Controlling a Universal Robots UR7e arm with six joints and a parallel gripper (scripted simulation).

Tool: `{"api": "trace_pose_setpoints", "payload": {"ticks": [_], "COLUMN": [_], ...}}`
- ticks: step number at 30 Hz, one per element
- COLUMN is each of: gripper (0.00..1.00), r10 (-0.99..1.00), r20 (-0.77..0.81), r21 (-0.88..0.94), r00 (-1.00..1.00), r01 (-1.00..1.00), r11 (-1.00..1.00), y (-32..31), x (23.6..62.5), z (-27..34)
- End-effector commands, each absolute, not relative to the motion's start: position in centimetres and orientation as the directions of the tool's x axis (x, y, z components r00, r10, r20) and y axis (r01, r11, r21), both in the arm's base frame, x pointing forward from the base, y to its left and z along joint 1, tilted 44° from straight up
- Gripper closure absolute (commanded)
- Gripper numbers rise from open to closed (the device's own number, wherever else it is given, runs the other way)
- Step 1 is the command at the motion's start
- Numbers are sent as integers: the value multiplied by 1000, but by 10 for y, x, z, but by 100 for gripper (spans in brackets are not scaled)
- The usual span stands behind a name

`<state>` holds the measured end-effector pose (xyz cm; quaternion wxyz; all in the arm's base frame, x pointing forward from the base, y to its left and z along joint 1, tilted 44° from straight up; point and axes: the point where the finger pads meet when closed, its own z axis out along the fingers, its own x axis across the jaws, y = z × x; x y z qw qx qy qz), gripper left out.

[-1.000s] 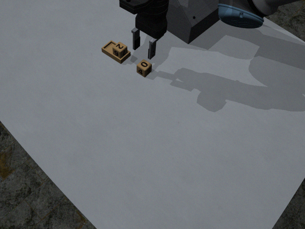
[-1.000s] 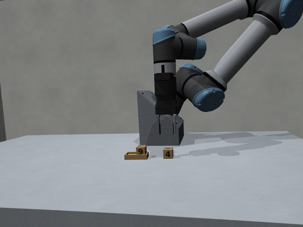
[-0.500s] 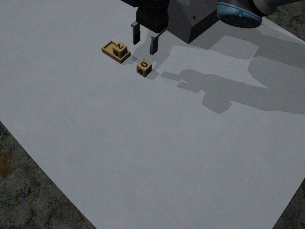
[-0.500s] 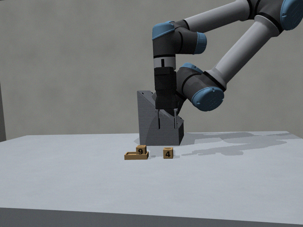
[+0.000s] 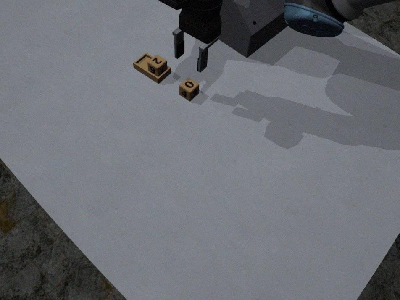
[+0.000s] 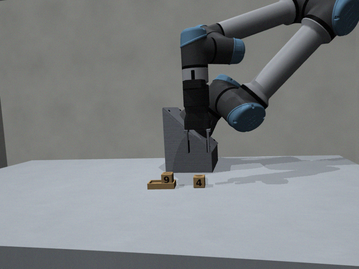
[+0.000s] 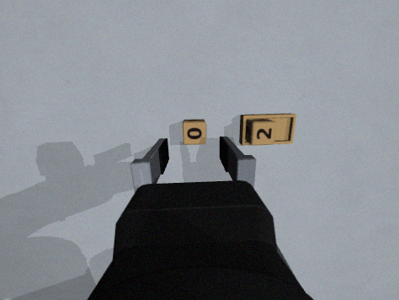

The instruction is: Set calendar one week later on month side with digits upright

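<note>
A small wooden tray (image 5: 140,65) (image 6: 155,184) (image 7: 291,131) lies flat on the table. One wooden cube (image 5: 157,64) (image 6: 167,177) (image 7: 261,132) stands in the tray's right end, with 2 on top and 9 on the near side. A second cube (image 5: 188,89) (image 6: 199,181) (image 7: 194,131) stands on the table to the right of the tray, apart from it, with 0 on top and 4 on the near side. My gripper (image 5: 188,61) (image 6: 198,150) (image 7: 194,147) is open and empty, hanging well above this second cube.
A grey wedge-shaped block (image 5: 248,29) (image 6: 174,150) stands on the table behind the cubes, close behind my fingers. The arm's elbow (image 6: 243,115) hangs to the right of it.
</note>
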<state>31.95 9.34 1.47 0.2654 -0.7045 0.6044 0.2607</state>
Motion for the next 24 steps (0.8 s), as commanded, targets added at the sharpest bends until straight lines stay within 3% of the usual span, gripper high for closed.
{"api": "trace_pose_setpoints", "payload": {"ticks": [1,20,21,24], "gripper": [0,0,10,10], "r10": [-715,-716,-716,-716], "r20": [-687,-685,-685,-685], "r21": [-60,-61,-61,-61], "r00": [133,134,134,134], "r01": [-990,-990,-990,-990], "r11": [-127,-127,-127,-127], "y": [91,24,24,24], "x": [321,332,332,332], "z": [14,-48,-48,-48]}}
